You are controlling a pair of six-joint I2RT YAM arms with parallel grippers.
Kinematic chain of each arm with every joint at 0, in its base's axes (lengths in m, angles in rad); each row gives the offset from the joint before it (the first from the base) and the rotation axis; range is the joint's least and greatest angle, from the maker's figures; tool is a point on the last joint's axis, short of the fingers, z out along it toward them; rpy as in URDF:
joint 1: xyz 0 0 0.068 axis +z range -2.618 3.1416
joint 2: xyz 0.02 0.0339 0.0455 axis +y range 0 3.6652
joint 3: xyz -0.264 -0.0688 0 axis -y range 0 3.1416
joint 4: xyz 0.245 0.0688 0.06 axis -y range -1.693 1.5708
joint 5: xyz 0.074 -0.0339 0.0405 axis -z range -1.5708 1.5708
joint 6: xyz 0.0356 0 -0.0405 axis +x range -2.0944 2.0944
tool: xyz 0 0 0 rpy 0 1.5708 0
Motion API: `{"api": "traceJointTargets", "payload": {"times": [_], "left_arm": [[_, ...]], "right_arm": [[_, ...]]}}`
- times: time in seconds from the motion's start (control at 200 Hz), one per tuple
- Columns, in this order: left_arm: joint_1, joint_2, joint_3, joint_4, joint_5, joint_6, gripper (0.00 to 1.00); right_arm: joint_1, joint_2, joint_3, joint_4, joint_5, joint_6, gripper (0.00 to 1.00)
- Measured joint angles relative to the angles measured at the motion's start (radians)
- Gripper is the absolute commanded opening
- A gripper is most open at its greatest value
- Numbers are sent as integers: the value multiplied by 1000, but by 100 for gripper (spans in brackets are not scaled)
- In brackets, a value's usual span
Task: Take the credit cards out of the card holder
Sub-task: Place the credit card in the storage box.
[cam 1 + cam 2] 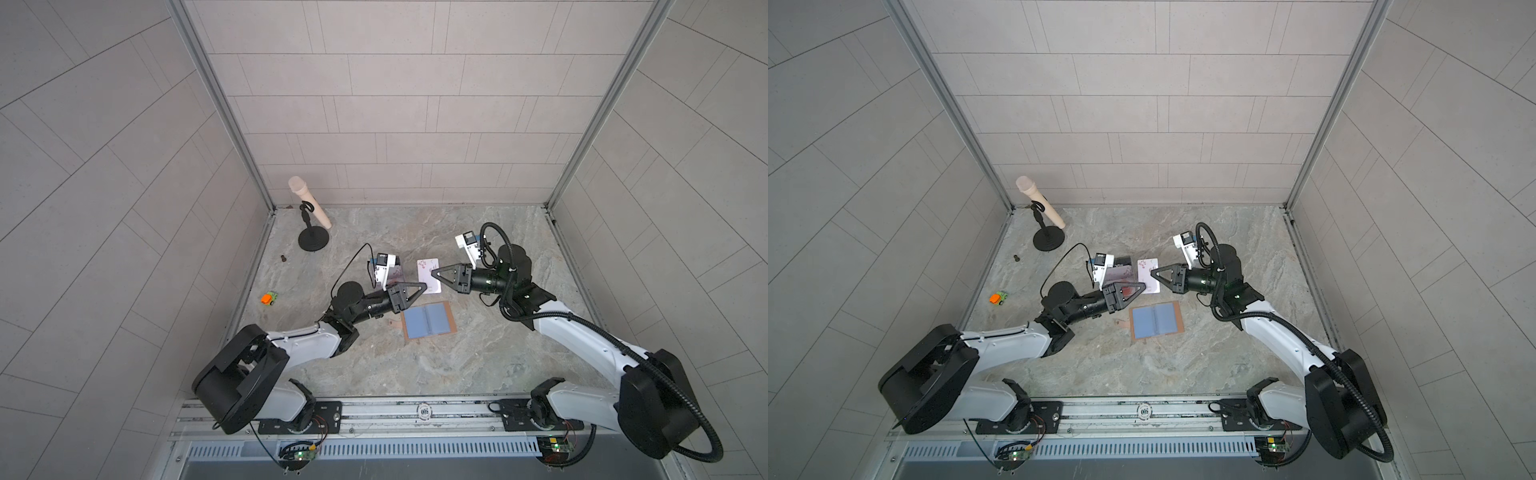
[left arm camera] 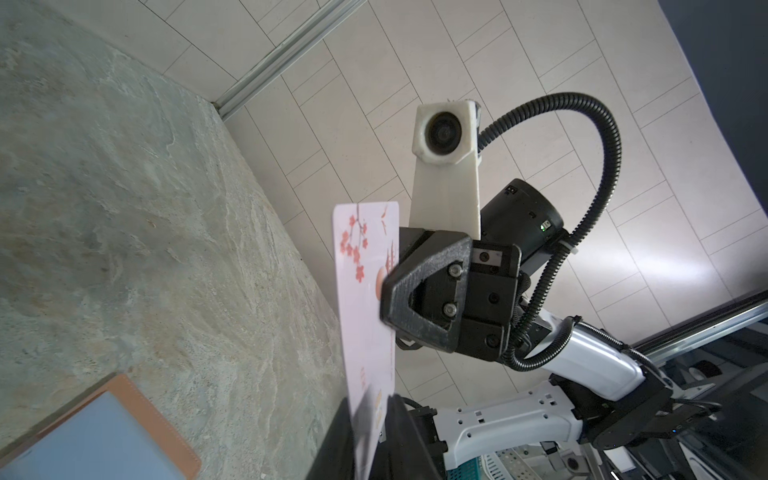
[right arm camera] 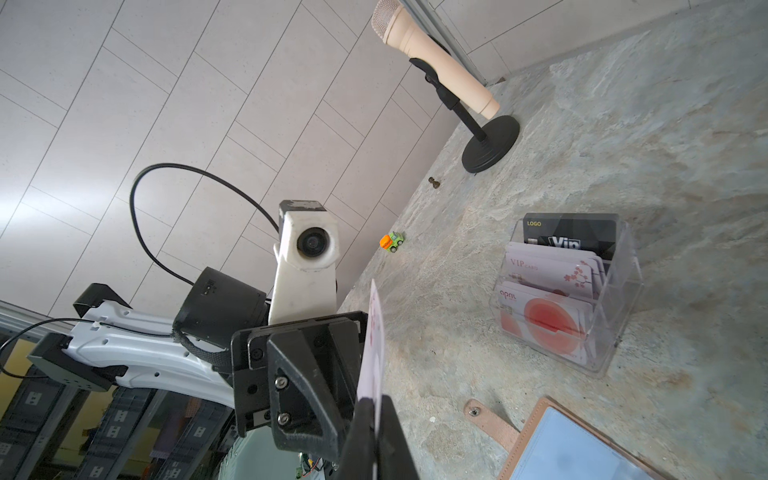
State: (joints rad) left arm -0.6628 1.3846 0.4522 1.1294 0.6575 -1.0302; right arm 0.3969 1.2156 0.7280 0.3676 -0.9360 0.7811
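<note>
White blossom card (image 1: 426, 266) is up in the air over the desk (image 1: 415, 365), btwn the two tools. Right tool (image 1: 434, 272) is clamped on the card's mid-edge. Left tool (image 1: 424, 286) sits narrow round the card's near corner; can't tell if it pinches. Clear card holder (image 3: 615, 328), w/ other cards (image 3: 548, 320) inside, stands on the desk just behind the left tool, apart from the raised card.

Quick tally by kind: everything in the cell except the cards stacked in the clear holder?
Held card: 1
Clear holder: 1
Wallet: 1
Microphone: 1
Toy truck: 1
Bolt: 1
Total: 6
</note>
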Motion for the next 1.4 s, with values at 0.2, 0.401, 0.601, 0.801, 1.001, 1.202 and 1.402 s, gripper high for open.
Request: {"api": "traceJointTargets", "payload": {"times": [0.2, 0.401, 0.601, 0.801, 1.001, 1.202, 1.402], "left_arm": [[0, 0, 0, 19, 1, -37, 4], [29, 0, 2, 23, 23, -27, 1], [117, -25, 4, -43, 66, 10, 0], [196, -170, 185, -674, 91, 386, 0], [251, -200, 497, -1319, 24, 887, 0], [264, -109, 656, -1712, -31, 1237, 0], [264, -25, 791, -1963, -159, 1558, 0]], "right_arm": [[2, 0, 0, 14, -2, 2, 14], [6, 0, -3, -40, 13, -21, 31], [9, 0, 1, -170, 32, -79, 43], [9, 0, 55, -364, 107, -187, 45], [9, -2, 99, -531, 219, -308, 47], [9, -7, 102, -639, 301, -386, 51], [9, -13, 116, -704, 350, -436, 58]]}}
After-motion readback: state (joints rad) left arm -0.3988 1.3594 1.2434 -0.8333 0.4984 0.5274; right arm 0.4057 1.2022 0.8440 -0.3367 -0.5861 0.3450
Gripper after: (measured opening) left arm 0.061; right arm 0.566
